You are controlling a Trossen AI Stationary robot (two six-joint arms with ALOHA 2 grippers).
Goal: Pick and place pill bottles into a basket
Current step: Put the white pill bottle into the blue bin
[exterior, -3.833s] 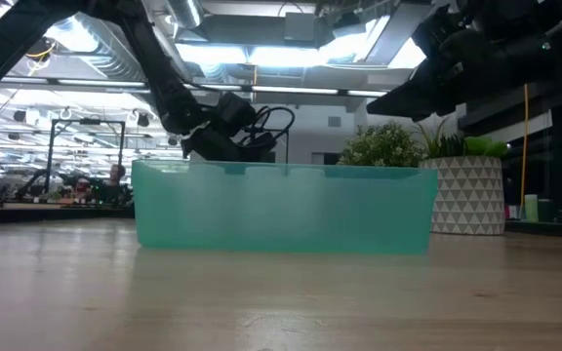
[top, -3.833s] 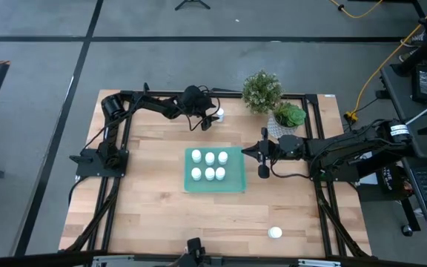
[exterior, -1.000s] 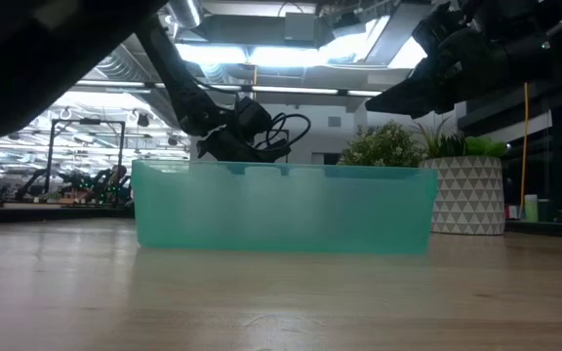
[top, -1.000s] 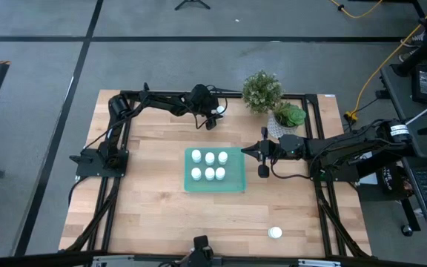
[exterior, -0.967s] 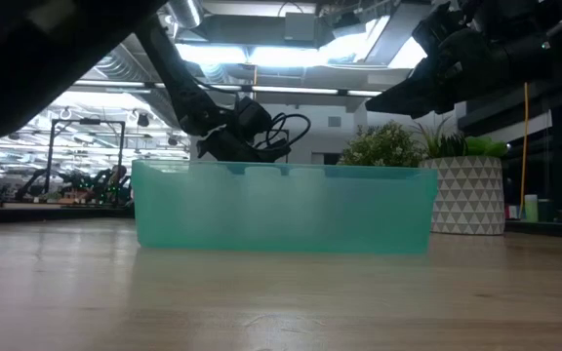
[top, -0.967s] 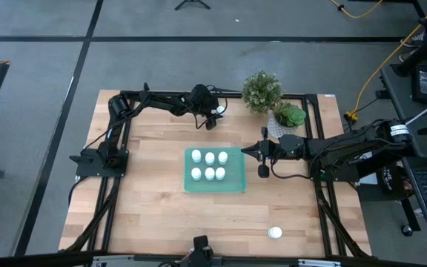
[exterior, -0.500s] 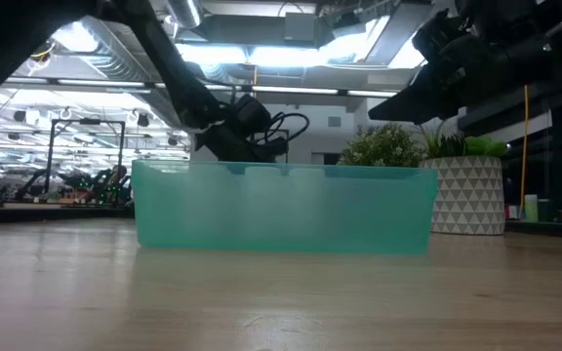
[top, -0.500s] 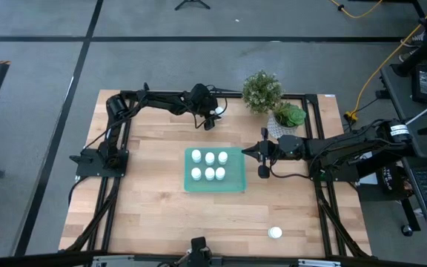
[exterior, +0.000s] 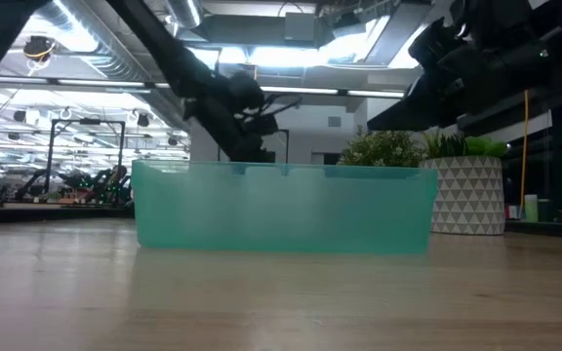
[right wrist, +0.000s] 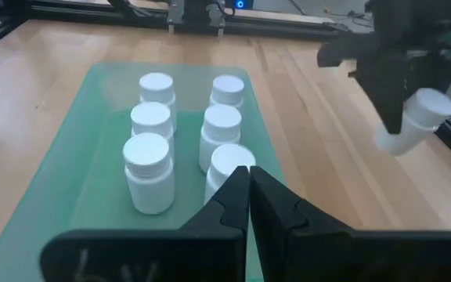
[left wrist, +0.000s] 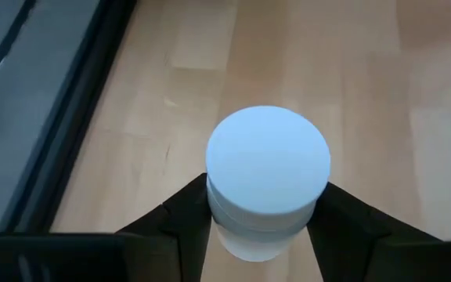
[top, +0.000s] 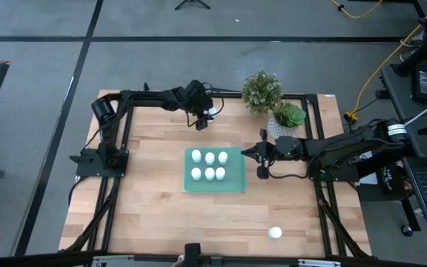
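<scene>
high view: the left gripper (top: 204,119) hangs over the far surface (top: 147,200), behind the basket (top: 233,183) where six pill bottles (top: 210,158) stand upright in two rows; one more bottle (top: 275,233) sits near the front edge. the right gripper (top: 262,162) waits just beside the basket.

left wrist view: its fingers (left wrist: 185,218) clamp a bottle (left wrist: 268,190) at the sides, cap toward the camera, likely for carrying.

right wrist view: own fingers (right wrist: 250,205) pressed together, empty; the carried bottle (right wrist: 413,119) hangs tilted, long axis slanted.
</scene>
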